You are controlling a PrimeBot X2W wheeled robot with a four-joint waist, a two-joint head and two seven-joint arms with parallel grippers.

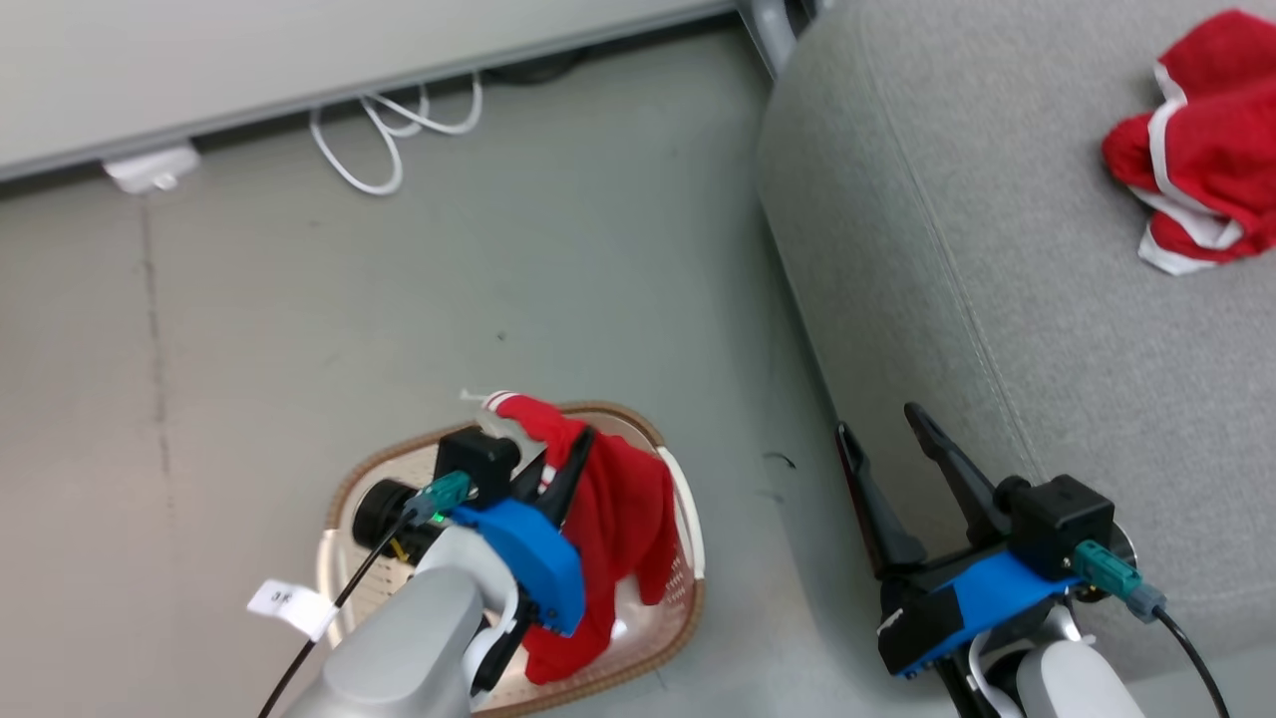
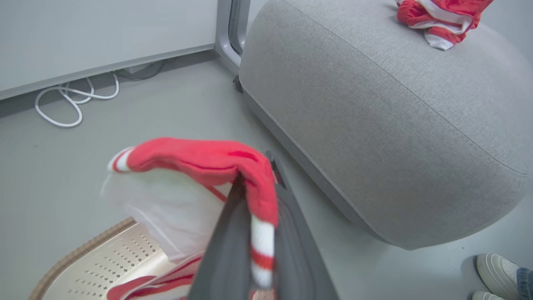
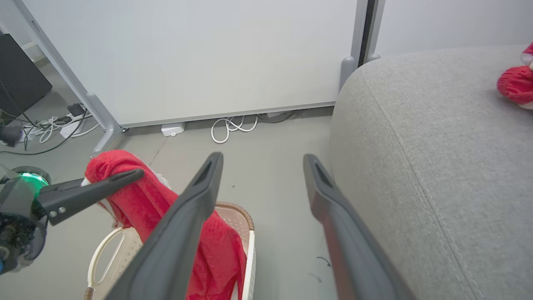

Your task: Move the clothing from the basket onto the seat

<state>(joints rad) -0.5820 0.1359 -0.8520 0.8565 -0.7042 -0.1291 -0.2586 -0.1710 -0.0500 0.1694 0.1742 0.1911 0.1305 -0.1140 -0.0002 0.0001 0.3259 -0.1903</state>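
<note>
well, the red garment [image 1: 613, 519] with white stripes hangs from the left gripper [image 1: 568, 454], whose two dark fingers are pressed together on a fold near its top. most of the cloth is lifted above the cream basket [image 2: 120, 258], but its lower end seems to reach down inside. in the left wrist view more red-and-white cloth lies on the holed bottom; i cannot tell if it is the same piece or another one. a second red garment [image 1: 1201, 150] lies on the grey seat [image 1: 997, 299], well away from its near edge. the seat stands near the basket, on the robot's right. the right gripper [image 1: 879, 421] is beside the seat's flank, fingers spread wide, nothing between them.

i think the step in hand is carrying the garment over to the seat. to do it well, the arm should first rise until the tail is free of the rim, so the basket is not dragged. then it should release well inside the cushion, because cloth dropped on the rounded edge may slide off.

how deep the fingers bite is hidden by the fabric itself. the seat is cut off at the border, and a person's white shoe [image 2: 495, 266] shows only partly.
</note>
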